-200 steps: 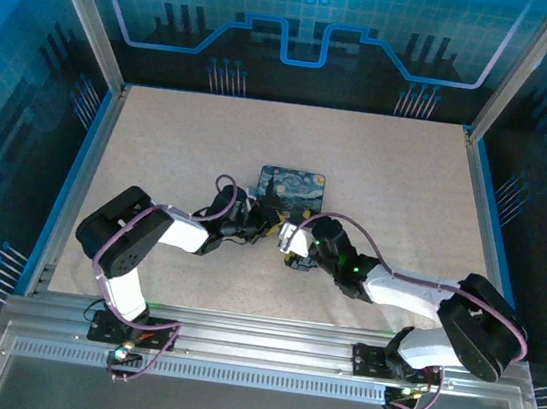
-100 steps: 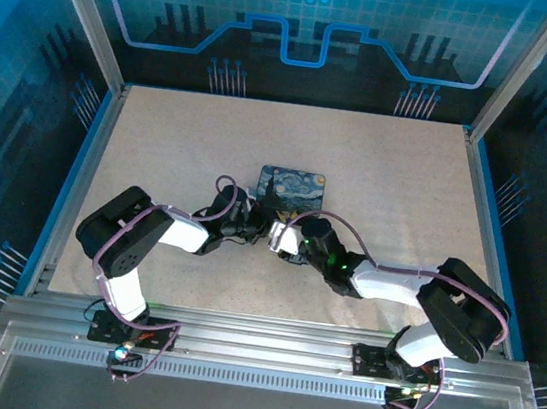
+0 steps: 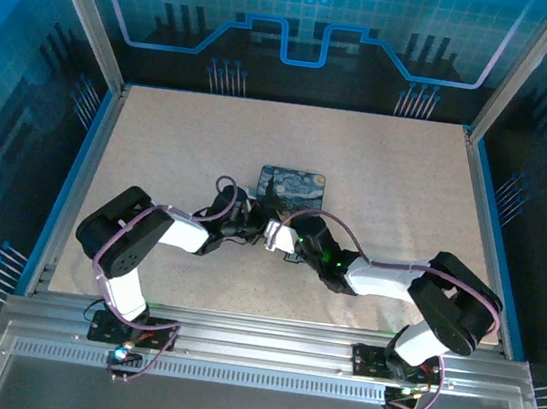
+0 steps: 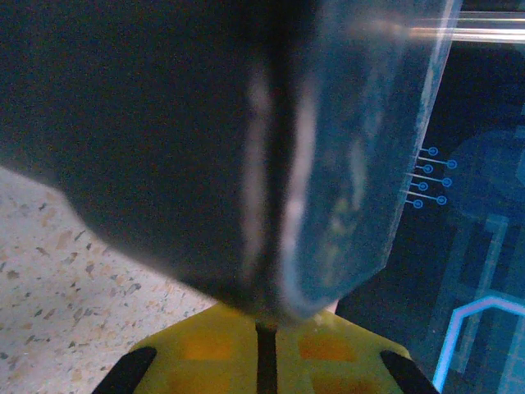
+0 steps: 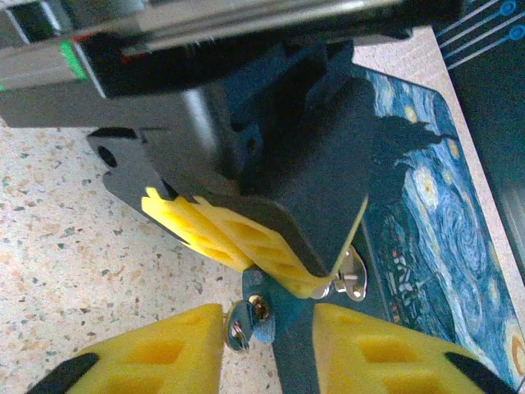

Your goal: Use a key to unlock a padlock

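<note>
The padlock is a small blue block with a brass keyhole. It pokes out from under the left gripper's yellow fingers, which are shut on it. A silver metal piece sticks out on the far side of those fingers. The key shows as a small silver head at the keyhole. My right gripper is open, with one yellow finger on each side of the lock and the key head against its left finger. From above, the left gripper and right gripper meet tip to tip.
The starry-night tin lies flat just behind both grippers, and its painted lid runs along the right of the lock. In the left wrist view a large dark blurred body blocks most of the frame above the left gripper. The speckled table stretches around.
My right gripper has slid left toward the left gripper and now reaches it, its arm folding in more. The left arm has not moved.
</note>
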### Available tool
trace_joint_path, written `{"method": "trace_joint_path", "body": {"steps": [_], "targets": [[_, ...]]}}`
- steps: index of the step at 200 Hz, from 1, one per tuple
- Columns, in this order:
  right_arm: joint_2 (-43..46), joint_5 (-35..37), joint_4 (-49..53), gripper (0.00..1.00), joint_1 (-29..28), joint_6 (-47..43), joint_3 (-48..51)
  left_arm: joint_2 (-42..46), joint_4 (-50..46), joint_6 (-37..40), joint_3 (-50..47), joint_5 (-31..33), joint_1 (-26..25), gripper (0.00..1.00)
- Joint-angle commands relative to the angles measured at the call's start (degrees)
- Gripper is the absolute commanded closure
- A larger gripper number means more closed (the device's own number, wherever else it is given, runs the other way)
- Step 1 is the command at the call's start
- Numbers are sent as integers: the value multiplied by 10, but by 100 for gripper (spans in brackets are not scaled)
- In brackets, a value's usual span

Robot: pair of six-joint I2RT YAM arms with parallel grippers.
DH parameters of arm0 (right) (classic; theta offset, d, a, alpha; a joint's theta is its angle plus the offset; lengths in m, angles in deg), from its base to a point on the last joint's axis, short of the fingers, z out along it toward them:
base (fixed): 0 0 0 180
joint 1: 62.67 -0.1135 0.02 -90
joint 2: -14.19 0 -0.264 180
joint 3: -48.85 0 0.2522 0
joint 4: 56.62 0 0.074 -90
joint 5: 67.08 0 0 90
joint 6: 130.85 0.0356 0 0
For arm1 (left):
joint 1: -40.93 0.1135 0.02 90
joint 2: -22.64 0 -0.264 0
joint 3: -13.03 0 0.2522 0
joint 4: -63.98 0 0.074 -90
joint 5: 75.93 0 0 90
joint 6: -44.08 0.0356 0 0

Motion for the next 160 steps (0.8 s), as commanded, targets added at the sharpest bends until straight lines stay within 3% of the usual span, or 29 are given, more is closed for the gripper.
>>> {"method": "trace_joint_path", "body": {"steps": [1,83,160], "targets": [[-9,16,-12,71,-9,-2,-13,5,17,-18,6,3,-4,100],[-10,50,-32,93,-8,6,-8,4,22,-30,6,3,-4,100],[18,28,43,98,9,69,-53,14,22,-31,4,4,-6,100]]}}
